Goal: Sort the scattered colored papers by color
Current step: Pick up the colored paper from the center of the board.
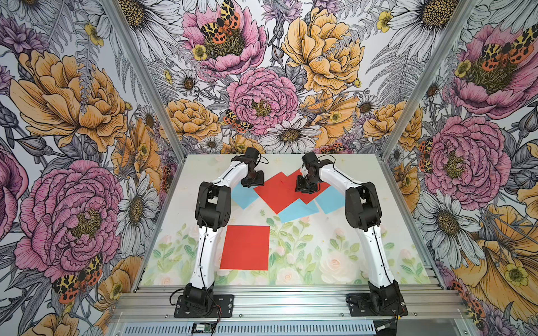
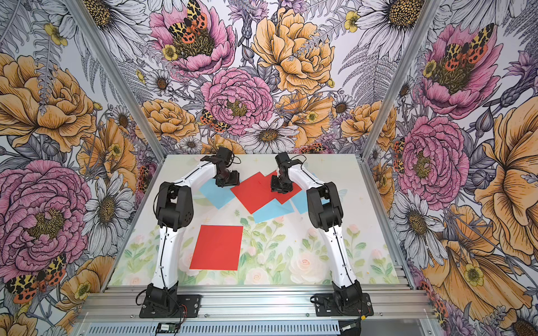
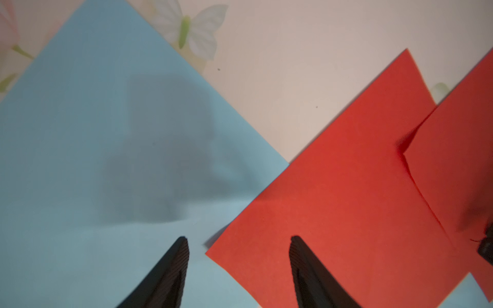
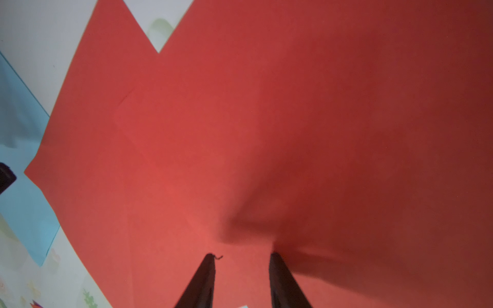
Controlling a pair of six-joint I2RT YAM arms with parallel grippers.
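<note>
Sorting looks barely begun. Take the tabletop (image 1: 320, 256) as a clock face with six nearest the arm bases. One lone red sheet (image 1: 246, 247) lies flat and apart at about seven, and the other five papers sit mixed in a far cluster. In that cluster the lower blue sheet (image 1: 300, 211) lies near centre, partly under the middle red sheet (image 1: 276, 192). The left blue sheet (image 1: 244, 199) is at ten and the right blue sheet (image 1: 330, 200) at two. The far red sheet (image 1: 318, 189) overlaps the middle red one toward twelve.

The left claw (image 3: 238, 240) stands fairly wide and empty, with one finger over the left blue sheet and the other over the middle red sheet's corner. The right claw (image 4: 242, 256) is parted more narrowly above the far red sheet and pinches nothing visible. Whether either claw touches paper I cannot tell.
</note>
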